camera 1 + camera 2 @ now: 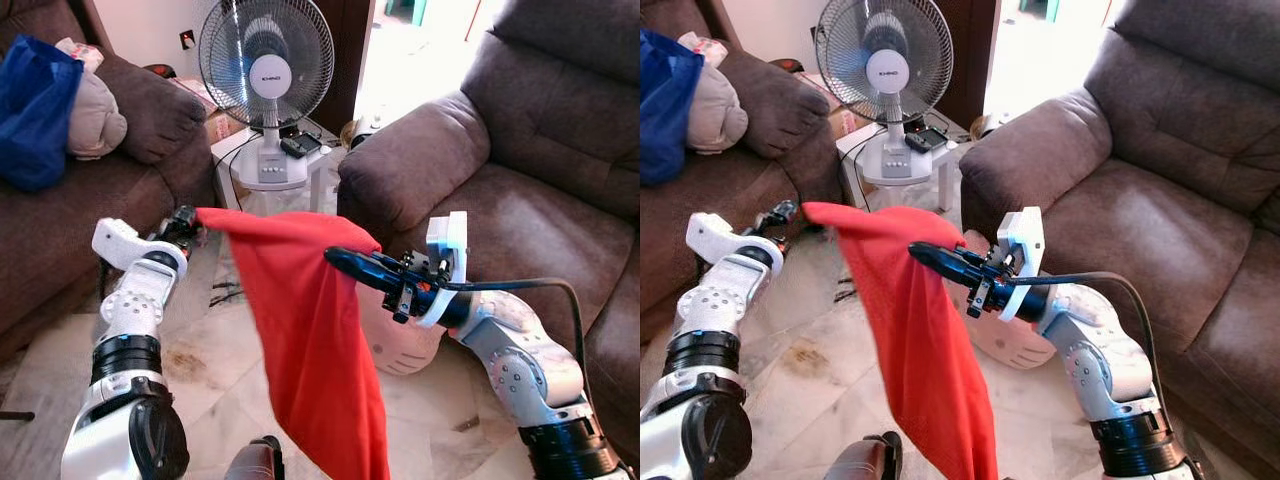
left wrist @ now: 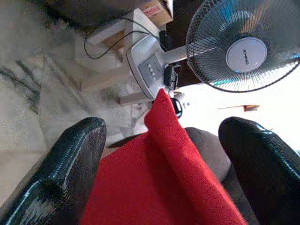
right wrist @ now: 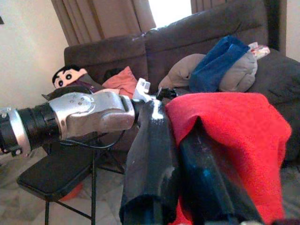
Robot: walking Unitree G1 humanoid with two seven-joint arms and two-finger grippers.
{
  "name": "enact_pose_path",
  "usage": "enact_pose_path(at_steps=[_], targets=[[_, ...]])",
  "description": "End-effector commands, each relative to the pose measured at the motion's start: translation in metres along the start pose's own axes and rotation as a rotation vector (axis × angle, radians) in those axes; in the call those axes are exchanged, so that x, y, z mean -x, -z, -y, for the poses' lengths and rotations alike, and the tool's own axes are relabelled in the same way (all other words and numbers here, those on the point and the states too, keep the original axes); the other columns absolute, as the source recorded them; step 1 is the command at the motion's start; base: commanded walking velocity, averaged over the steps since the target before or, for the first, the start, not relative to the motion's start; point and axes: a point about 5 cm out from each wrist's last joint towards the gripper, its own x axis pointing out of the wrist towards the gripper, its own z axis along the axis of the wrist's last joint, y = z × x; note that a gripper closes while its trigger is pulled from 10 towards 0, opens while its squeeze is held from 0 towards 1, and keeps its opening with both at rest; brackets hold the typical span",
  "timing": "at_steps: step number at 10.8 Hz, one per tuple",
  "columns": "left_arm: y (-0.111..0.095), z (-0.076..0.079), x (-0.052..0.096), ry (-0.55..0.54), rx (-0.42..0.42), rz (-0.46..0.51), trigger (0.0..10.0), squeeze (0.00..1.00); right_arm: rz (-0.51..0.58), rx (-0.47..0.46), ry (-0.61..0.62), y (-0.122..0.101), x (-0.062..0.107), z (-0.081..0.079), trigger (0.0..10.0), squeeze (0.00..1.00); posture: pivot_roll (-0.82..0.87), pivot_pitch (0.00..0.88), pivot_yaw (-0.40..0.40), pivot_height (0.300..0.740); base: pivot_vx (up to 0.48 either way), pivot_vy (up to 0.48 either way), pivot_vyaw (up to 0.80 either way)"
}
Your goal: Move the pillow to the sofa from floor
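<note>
1. The right gripper (image 1: pixel 345 262) has its fingers closed on the top edge of the red pillowcase (image 1: pixel 315 340).
2. The left gripper (image 1: pixel 188 222) is at the opposite corner, fingers open around it.
3. The pillowcase hangs limp from the right gripper, lifted above the tiled floor (image 1: pixel 190 365).
4. A thin pinch could slip, and the trailing hem could catch on the robot's leg.
5. The brown sofa (image 1: pixel 520 220) sits near on the right, with an open seat; the fan (image 1: pixel 266 62) and table stand ahead.

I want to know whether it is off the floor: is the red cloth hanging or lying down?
Hanging. The red cloth is held up at its top edge by the right gripper, draping down above the floor.
</note>
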Motion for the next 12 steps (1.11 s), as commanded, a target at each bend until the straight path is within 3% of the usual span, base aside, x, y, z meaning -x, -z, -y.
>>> enact_pose_path(at_steps=[1,5,9,12], targets=[[0.000,0.003,-0.003,-0.006,0.054,-0.019,10.0,0.00,0.118,0.092,-0.077,-0.031,-0.004,-0.011,10.0,0.00,0.06,0.059,-0.019,0.740,0.000,0.000,0.00],[-0.004,0.016,-0.012,0.029,0.111,-0.027,10.0,0.00,0.129,0.095,-0.136,-0.038,0.001,-0.020,10.0,0.00,0.05,0.062,-0.024,0.740,0.000,0.000,0.00],[0.023,0.024,-0.016,0.060,0.061,-0.185,10.0,0.00,0.129,0.090,-0.169,-0.042,0.004,-0.026,10.0,0.00,0.04,0.076,-0.027,0.740,0.000,0.000,0.00],[0.036,0.024,-0.019,0.057,0.106,-0.235,10.0,0.00,0.128,0.086,-0.186,-0.045,0.006,-0.031,10.0,0.00,0.03,0.081,-0.027,0.740,0.000,0.000,0.00]])
